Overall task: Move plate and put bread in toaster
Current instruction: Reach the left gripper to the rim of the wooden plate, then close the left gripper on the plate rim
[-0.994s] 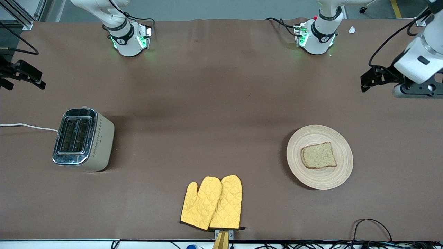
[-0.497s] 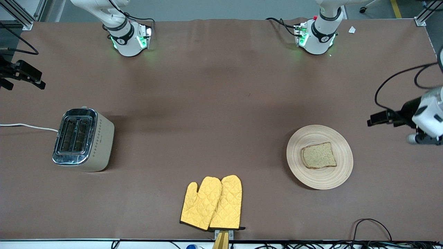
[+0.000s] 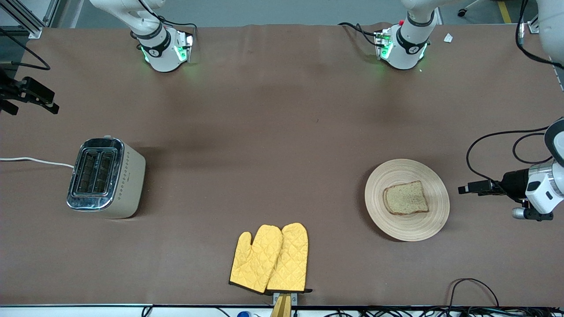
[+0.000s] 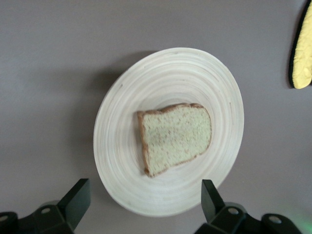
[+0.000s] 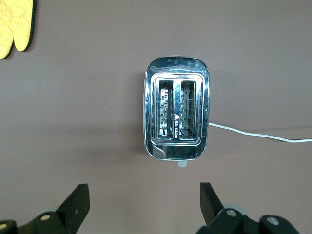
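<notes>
Bread [image 4: 176,136] on plate [image 4: 126,102], toaster [image 5: 176,115] empty: nothing done. Left gripper [image 4: 144,204] and right gripper [image 5: 144,204] wide, apparently clear above each.

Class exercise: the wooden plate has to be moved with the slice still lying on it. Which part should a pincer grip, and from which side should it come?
Grip the plate by its thin raised rim, one finger above and one below. Come in low from the left arm's end of the table, where the left pincer hovers open. The bread lies mid-plate, so the rim is bare; keeping the plate level should probably stop the slice sliding.
</notes>
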`<state>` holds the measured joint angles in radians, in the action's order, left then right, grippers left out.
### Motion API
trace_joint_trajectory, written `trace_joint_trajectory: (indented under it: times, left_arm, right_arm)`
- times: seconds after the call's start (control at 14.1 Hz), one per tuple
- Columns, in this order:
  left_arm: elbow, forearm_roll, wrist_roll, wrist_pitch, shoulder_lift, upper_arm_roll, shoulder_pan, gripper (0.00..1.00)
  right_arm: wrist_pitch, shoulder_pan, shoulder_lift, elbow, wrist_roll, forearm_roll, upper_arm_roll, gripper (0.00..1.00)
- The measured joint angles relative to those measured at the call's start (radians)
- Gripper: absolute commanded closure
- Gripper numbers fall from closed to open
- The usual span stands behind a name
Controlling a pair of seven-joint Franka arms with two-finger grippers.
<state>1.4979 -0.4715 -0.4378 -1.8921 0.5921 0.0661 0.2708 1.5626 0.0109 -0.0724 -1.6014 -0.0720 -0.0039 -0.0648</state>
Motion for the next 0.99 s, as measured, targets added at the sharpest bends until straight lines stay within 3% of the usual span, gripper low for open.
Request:
trace_joint_trajectory:
  times: [0.21, 0.28, 0.5, 0.99]
  left_arm:
    - [-0.004, -0.116, -0.159, -0.039, 0.103, 0.000, 0.039, 0.01]
    - [-0.005, -0.144, -0.198, -0.042, 0.131, 0.000, 0.048, 0.07]
    - [-0.008, -0.188, -0.298, -0.051, 0.196, 0.000, 0.070, 0.33]
    - [-0.013, -0.219, -0.366, -0.053, 0.244, 0.005, 0.070, 0.81]
  right_arm:
    - [0.000, 0.002, 0.000, 0.000, 0.000, 0.000, 0.000, 0.00]
    - [0.000, 0.002, 0.000, 0.000, 0.000, 0.000, 0.000, 0.00]
    - [0.000, 0.003, 0.000, 0.000, 0.000, 0.000, 0.001, 0.00]
    - [0.000, 0.004, 0.000, 0.000, 0.000, 0.000, 0.001, 0.00]
